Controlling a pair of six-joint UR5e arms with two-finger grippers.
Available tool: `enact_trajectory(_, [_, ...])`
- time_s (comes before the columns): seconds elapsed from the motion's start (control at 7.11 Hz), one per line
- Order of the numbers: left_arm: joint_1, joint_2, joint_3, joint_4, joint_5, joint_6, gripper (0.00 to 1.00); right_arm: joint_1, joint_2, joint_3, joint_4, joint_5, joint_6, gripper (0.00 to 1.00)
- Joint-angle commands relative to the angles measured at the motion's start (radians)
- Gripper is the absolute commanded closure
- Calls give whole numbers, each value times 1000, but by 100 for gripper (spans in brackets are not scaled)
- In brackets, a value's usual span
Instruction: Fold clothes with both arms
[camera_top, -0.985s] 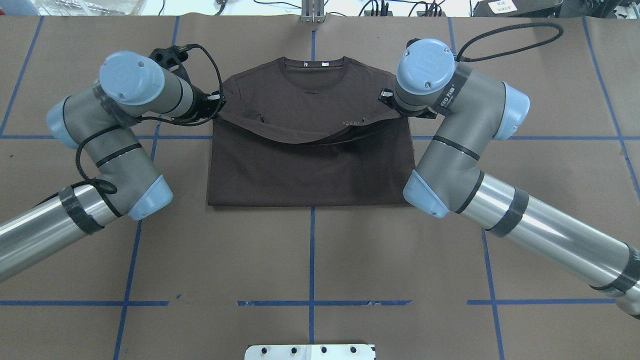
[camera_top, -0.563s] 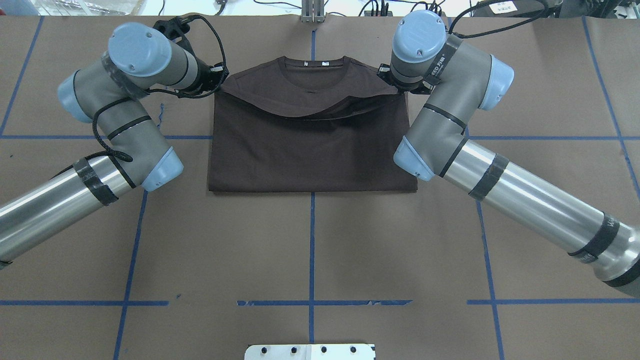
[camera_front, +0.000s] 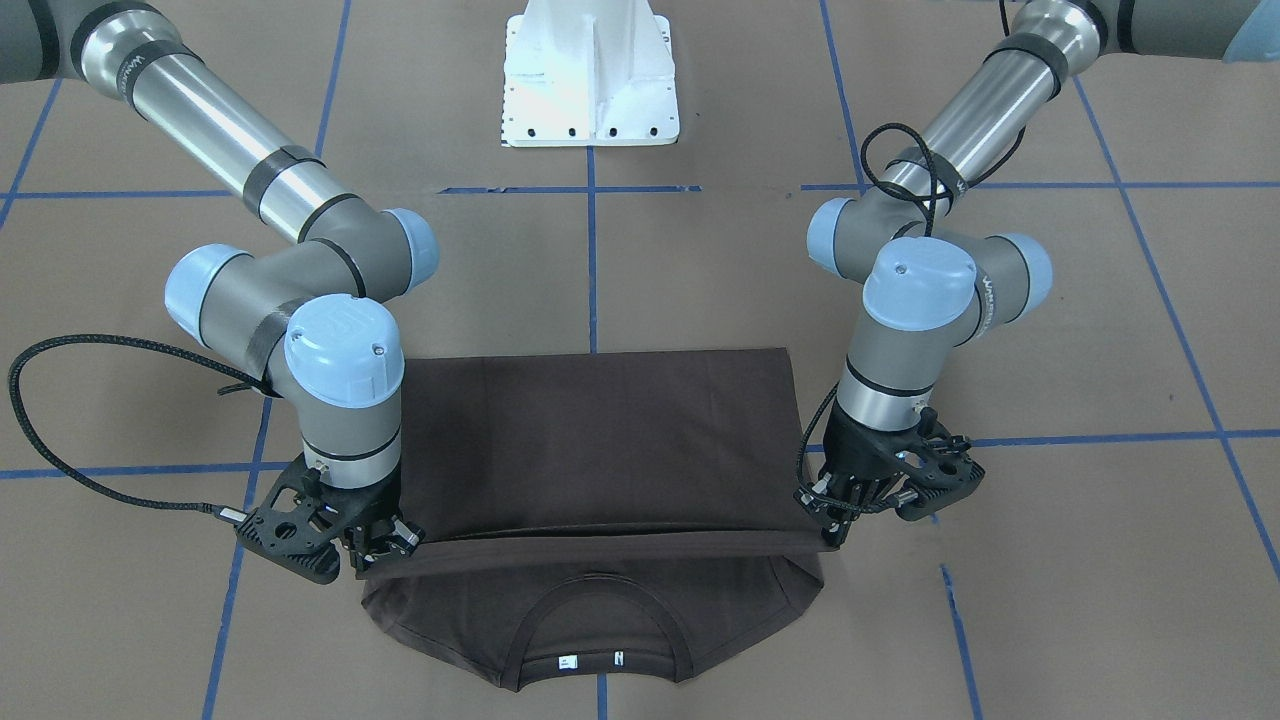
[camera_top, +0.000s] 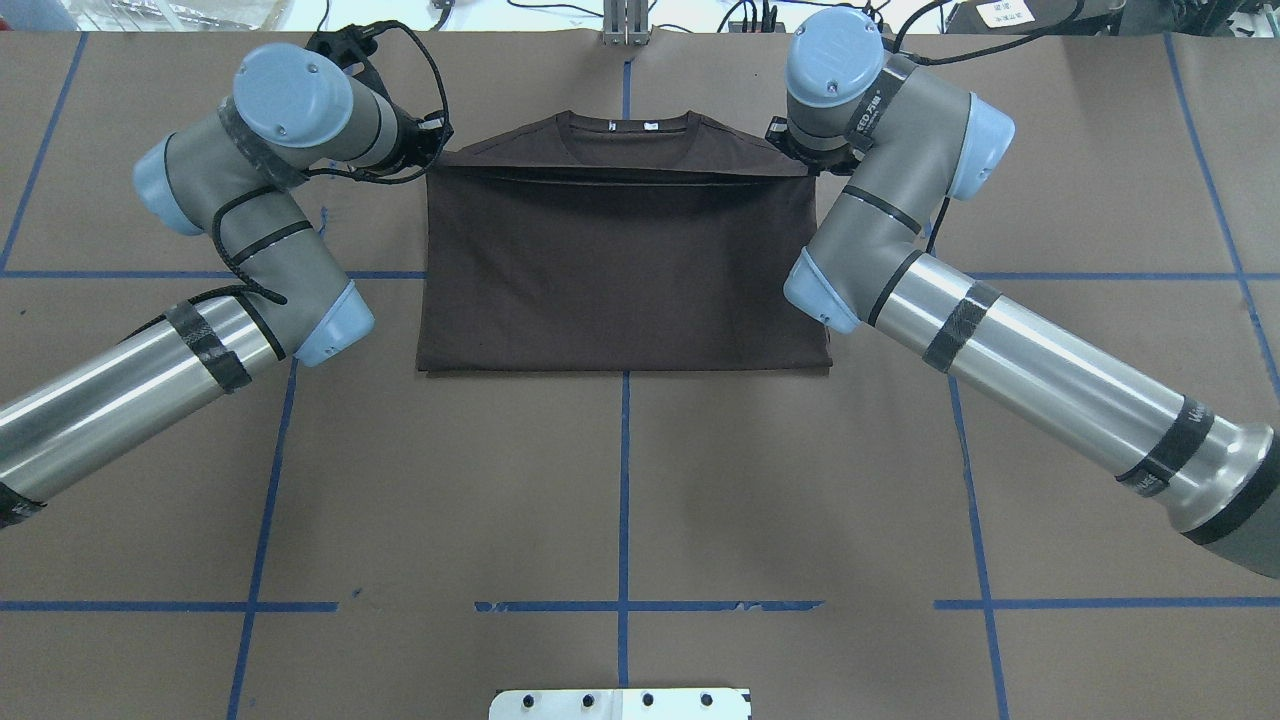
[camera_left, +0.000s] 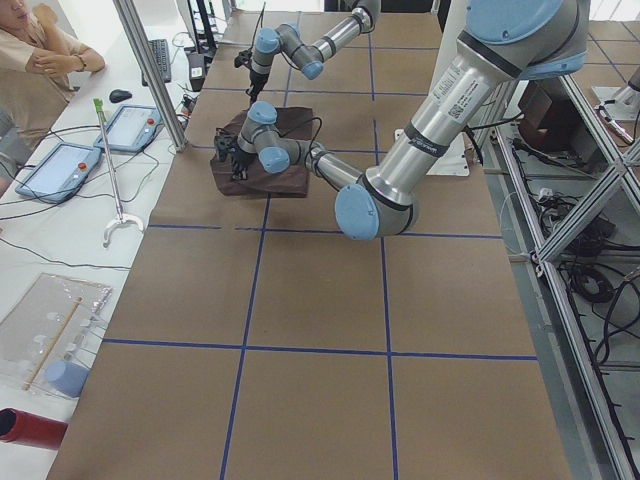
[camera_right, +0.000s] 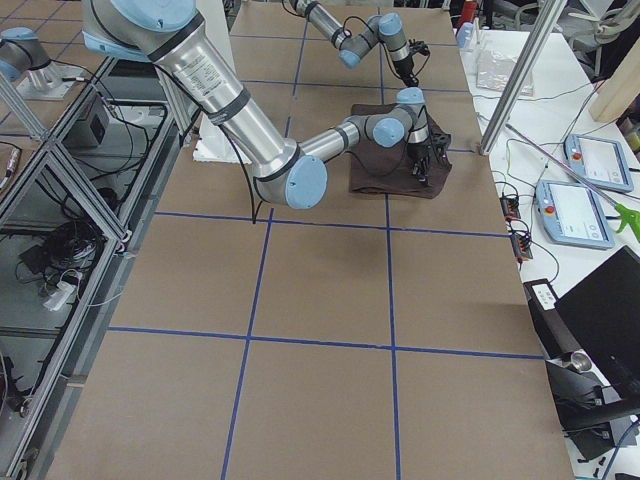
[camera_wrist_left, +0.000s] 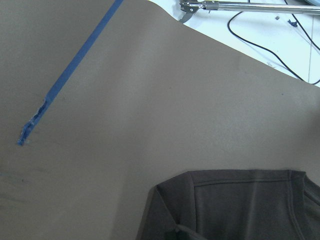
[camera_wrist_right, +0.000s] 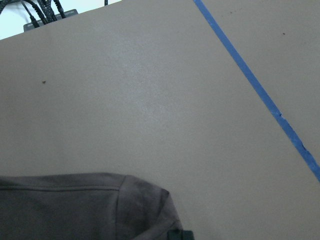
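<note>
Closest to the robot, well behind both claws, we see the white metal pedestal base (camera_front: 590, 70) on the brown paper-covered table (camera_top: 450, 480), which is crossed by blue tape lines (camera_top: 623, 500). Next, on the base side of the claws, the doubled body of the dark grey-brown short-sleeved T-shirt (camera_top: 620, 270) lies flat, and its folded crease is the edge farthest behind them. At the far corners of that doubled part, the left gripper (camera_front: 830, 520) and the right gripper (camera_front: 385, 545) each pinch the upper layer, fingers closed narrow on the cloth. The hem edge runs straight and taut from one claw to the other, seemingly just clear of the layer beneath. Just beyond the claws, the shoulders, the ribbed round collar (camera_top: 628, 124) and the white neck labels (camera_front: 568, 660) lie uncovered. Both wrist views show a shoulder corner and bare paper ahead of the fingers, with cables past the table's edge.

We judge this to be the close of a bottom-to-top fold, with the hem up at shoulder level but not yet set down. As we read it, the next move calls for both claws to lower together, keeping the edge level and square to the sides. They would then open and lift straight off without dragging the cloth. Whether the fold should stop short of the collar or cover it, we cannot tell.
</note>
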Motion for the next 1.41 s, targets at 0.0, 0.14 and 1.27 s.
enact_trajectory(0.0, [1, -7, 15, -18, 1, 0, 81, -2, 1, -4, 12, -4, 0, 100])
enact_trajectory(0.14, [1, -7, 14, -20, -1, -3, 74, -5, -3, -4, 29, -4, 0, 82])
enact_trajectory(1.27, [-4, 86, -17, -173, -7, -11, 46, -230, -454, 598, 35, 29, 358, 30])
